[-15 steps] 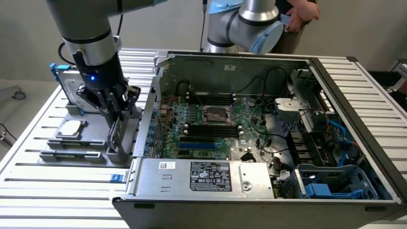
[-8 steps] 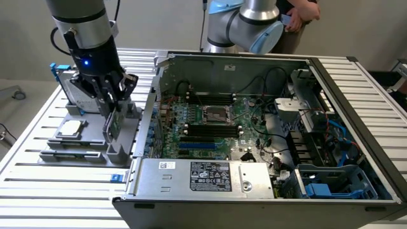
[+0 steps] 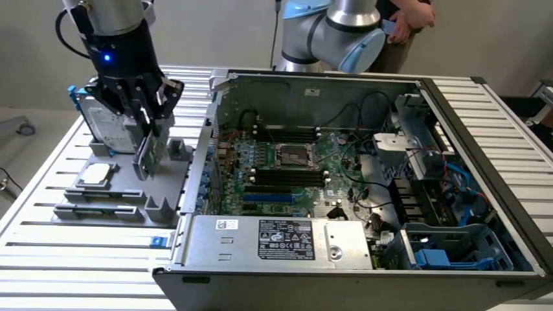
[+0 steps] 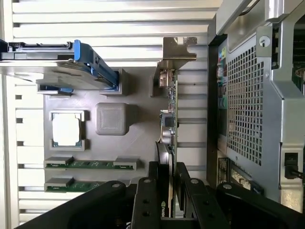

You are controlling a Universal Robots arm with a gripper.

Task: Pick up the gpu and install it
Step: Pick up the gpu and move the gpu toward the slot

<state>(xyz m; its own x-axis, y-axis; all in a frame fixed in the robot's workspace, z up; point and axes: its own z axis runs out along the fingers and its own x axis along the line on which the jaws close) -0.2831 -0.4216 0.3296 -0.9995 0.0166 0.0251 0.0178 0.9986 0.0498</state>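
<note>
Tabletop (image 3: 39, 155): slatted metal. It carries an open computer case and, at the exterior view's left, a grey parts tray.
Computer case (image 3: 346, 291): lies on its side with the cover off. Its perforated rear panel (image 4: 248, 105) stands just beside the tray.
Case contents: green motherboard (image 3: 285, 162) with black memory slots. A silver power supply (image 3: 276, 240) with a label is at the near wall. Black cables and blue plastic fittings are at the exterior view's right.
Arm (image 3: 121, 32): stands over the tray, with the wrist pointing straight down and a blue light lit on its black body.
Second arm (image 3: 333, 32): its light-blue joint is behind the case. A person (image 3: 406, 19) stands beside it.
Parts tray (image 3: 129, 186): grey, with moulded pockets. It holds a hard drive, a processor chip and two memory sticks.
Hard drive (image 3: 108, 126): silver in a blue frame, propped upright at the tray's far end.
Claw (image 3: 149, 116): closed on the gpu. In the wrist view its black fingers (image 4: 150, 191) sit on both faces of the card, pinching it.
gpu (image 3: 147, 155): hangs upright from the claw, above the tray's side nearest the case. Its silver end bracket (image 4: 176, 50) is beside the hard drive. Its lower edge is clear of the tray.
Processor chip (image 3: 97, 173): lies flat in a square pocket.
Memory sticks (image 3: 97, 194): two, each flat in its own slot, side by side at the tray's near end.
</note>
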